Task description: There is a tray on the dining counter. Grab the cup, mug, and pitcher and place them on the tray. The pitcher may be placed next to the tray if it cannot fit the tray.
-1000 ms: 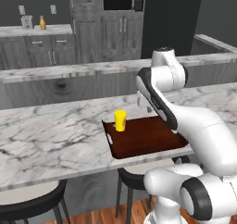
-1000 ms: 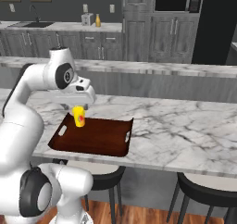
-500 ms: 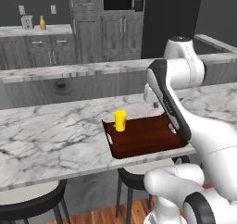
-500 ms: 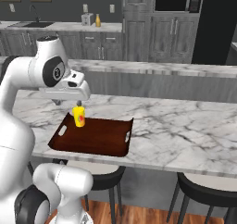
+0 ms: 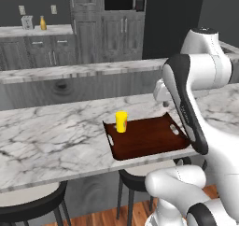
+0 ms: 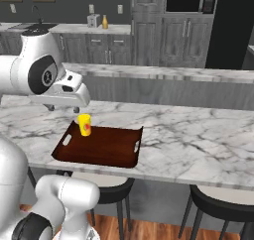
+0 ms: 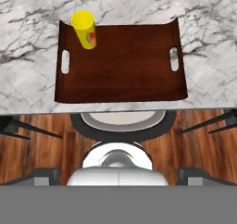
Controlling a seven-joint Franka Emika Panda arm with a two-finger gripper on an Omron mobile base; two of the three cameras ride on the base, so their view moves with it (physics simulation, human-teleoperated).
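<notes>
The yellow cup (image 5: 121, 122) (image 6: 84, 124) (image 7: 84, 29) stands upright in a far corner of the dark reddish tray (image 5: 147, 141) (image 6: 106, 147) (image 7: 122, 61), which lies near the front edge of the dining counter (image 5: 46, 136) (image 6: 198, 137). My gripper (image 6: 63, 108) hangs open and empty above the counter, up and to the left of the cup and apart from it. Far back on the kitchen worktop stands the mustard pitcher (image 5: 43, 23) (image 6: 104, 22). The mug is out of view.
A grey toaster (image 5: 27, 22) (image 6: 92, 21) sits beside the pitcher. A raised marble ledge (image 5: 79, 71) (image 6: 173, 73) runs behind the dining counter. Dark round stools (image 5: 28, 206) (image 6: 218, 204) (image 7: 122, 121) stand beneath its front edge.
The open gripper has drawn back from above the cup toward the robot's side of the tray, and the elbow has swung back. The cup stays where it was on the tray.
</notes>
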